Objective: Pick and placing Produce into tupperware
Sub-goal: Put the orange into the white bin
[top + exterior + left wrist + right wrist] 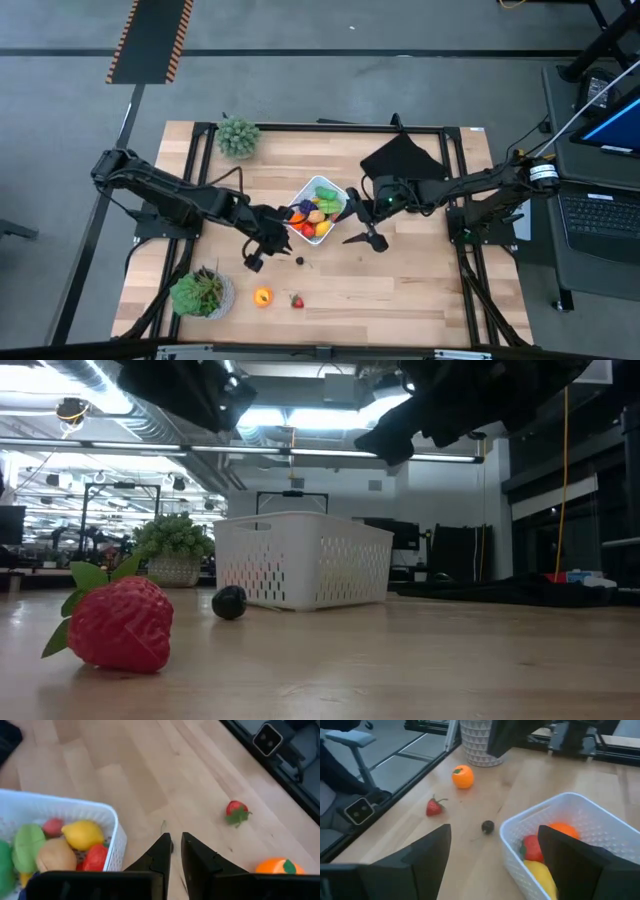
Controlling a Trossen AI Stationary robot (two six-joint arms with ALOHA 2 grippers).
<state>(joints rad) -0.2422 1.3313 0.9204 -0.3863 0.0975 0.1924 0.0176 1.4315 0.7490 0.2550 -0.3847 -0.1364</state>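
Observation:
The white tupperware point(309, 183) stands mid-table, holding several pieces of produce: a yellow lemon point(82, 834), red, green, tan and orange pieces. Loose on the wood near it lie a small dark berry point(299, 261), a strawberry point(296, 300) and an orange point(262, 296). My left gripper point(176, 851) hovers above the table just left of the tupperware's near corner, its fingers drawn together with nothing between them. My right gripper point(492, 850) hangs at the tupperware's right side, open wide and empty, facing the berry point(488, 826).
A potted plant point(203, 292) stands at the near left beside the orange, and another point(238, 137) at the far left. A black cloth point(400, 160) lies at the far right. Bare wood stretches along the near right of the table.

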